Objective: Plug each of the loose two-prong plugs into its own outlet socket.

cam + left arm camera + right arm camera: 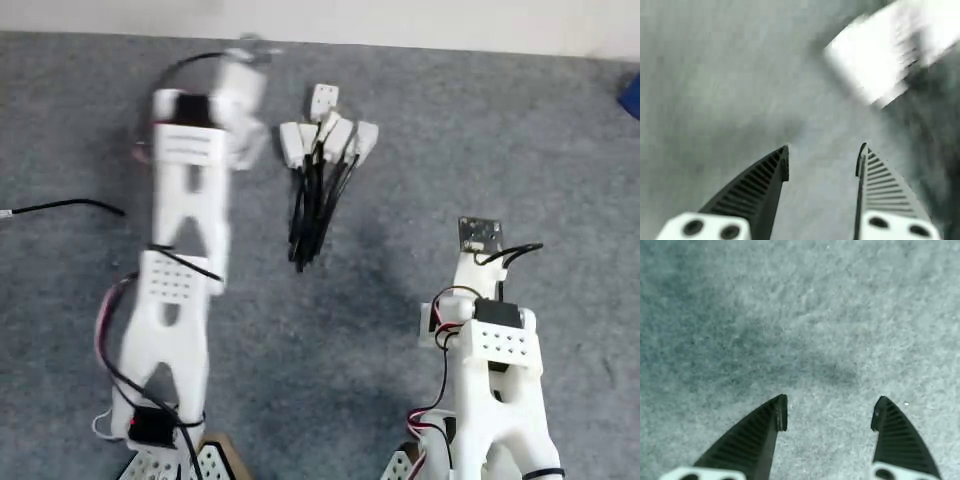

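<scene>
A bunch of several white plug and socket blocks (325, 138) lies on the grey carpet at the back centre. Their black cords (312, 215) run together toward the front. My left gripper (822, 150) is open and holds nothing. One blurred white block (885, 55) lies just beyond it, off to one side, with a dark cord beside it. From above, the left arm's end (240, 90) is just left of the bunch. My right gripper (830, 402) stands open over bare carpet. The right arm's wrist (480, 238) sits well to the front right of the cords.
A thin black cable (70, 206) lies on the carpet at the far left. A blue object (631, 95) pokes in at the right edge. A pale strip (400, 20) borders the carpet at the back. Open carpet lies between the two arms.
</scene>
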Action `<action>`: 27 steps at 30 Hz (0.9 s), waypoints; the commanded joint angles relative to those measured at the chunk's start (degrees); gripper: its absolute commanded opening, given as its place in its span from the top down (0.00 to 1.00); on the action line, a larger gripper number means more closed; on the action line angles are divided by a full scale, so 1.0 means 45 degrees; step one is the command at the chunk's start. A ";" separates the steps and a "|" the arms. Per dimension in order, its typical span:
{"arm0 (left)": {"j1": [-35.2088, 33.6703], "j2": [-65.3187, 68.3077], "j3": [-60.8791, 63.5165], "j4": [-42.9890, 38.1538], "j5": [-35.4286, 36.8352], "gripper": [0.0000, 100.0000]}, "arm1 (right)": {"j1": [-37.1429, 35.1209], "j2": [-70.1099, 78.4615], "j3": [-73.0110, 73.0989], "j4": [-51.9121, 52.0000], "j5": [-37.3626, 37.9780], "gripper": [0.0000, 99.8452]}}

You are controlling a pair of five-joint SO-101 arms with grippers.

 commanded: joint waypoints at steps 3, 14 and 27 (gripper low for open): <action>0.0889 0.0244 -0.0244 -0.3751 0.1289 0.78 | 0.0127 0.0010 -0.0068 -0.0166 0.0176 0.73; 0.1143 0.2882 -0.0166 -0.6037 0.1250 0.78 | 0.0127 0.0010 -0.0068 -0.0088 0.0176 0.73; 0.1475 0.2882 -0.0225 -0.5509 0.1250 0.78 | 0.0127 0.0010 -0.0088 -0.0088 0.0176 0.73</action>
